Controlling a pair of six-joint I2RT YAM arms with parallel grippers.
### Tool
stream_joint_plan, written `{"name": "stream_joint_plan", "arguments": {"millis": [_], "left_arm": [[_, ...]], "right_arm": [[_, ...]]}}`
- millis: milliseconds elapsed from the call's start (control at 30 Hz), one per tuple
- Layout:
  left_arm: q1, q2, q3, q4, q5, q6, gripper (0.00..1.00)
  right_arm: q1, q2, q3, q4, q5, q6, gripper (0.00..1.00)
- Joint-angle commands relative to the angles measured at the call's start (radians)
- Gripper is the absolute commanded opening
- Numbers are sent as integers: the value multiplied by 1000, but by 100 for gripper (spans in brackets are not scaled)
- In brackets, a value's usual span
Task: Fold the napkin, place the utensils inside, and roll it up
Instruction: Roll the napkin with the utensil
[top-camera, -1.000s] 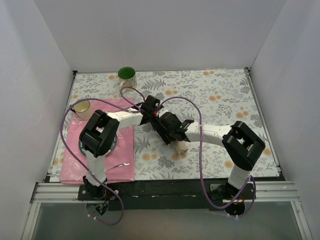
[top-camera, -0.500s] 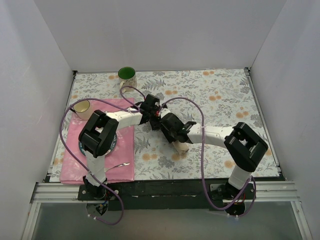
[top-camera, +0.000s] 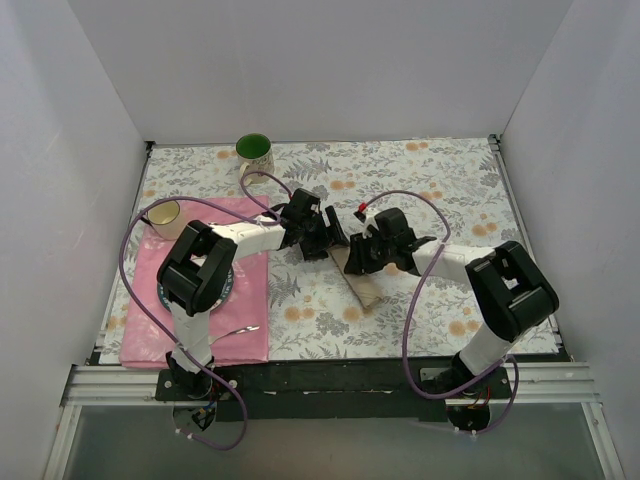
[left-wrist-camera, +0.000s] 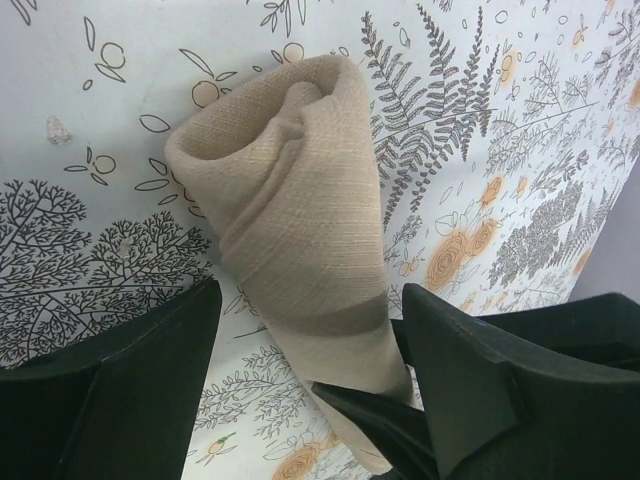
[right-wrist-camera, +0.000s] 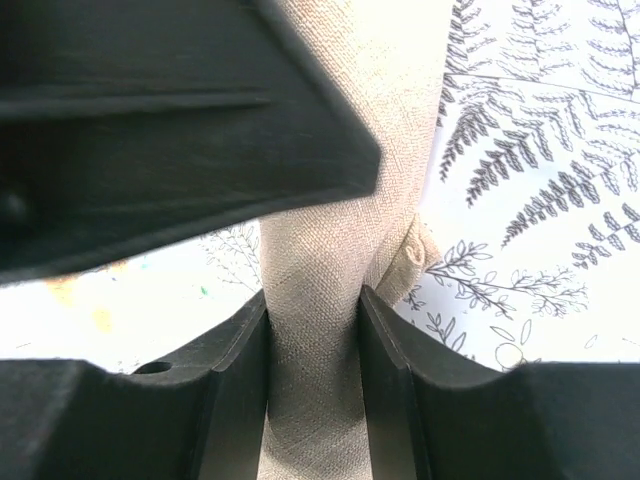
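Observation:
The tan napkin (top-camera: 364, 288) lies rolled into a tube on the floral tablecloth, slanting toward the near edge. In the left wrist view the roll (left-wrist-camera: 300, 220) lies between my wide-apart fingers (left-wrist-camera: 130, 390). My left gripper (top-camera: 326, 238) is open and straddles the roll's far end. My right gripper (top-camera: 357, 257) is shut on the roll, and the right wrist view shows both pads pressing the cloth (right-wrist-camera: 312, 200). One thin silver utensil (top-camera: 238, 329) lies on the pink placemat (top-camera: 150, 320). I cannot see any utensil in the roll.
A green mug (top-camera: 254, 152) stands at the back. A yellowish cup (top-camera: 165, 213) sits at the placemat's far corner. A dark-rimmed plate (top-camera: 224, 291) lies under my left arm. White walls close in three sides.
My right wrist has swung back and to the right, so more of the rolled napkin shows near the front. My left gripper has barely moved.

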Motion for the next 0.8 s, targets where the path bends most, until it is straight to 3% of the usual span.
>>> {"name": "stream_joint_plan", "arguments": {"millis": [0, 367, 467, 567, 767], "left_arm": [[-16, 22, -26, -150, -36, 11, 74], [-59, 91, 34, -199, -131, -8, 68], [-61, 103, 32, -199, -151, 11, 57], [-61, 101, 28, -191, -162, 32, 47], [-61, 71, 14, -171, -161, 58, 43]], "right_arm": [[-51, 37, -29, 125, -190, 78, 44], [-163, 155, -98, 449, -458, 313, 42], [-187, 187, -132, 550, -510, 382, 42], [-190, 184, -138, 512, -507, 362, 48], [-176, 77, -81, 207, -351, 174, 61]]}}
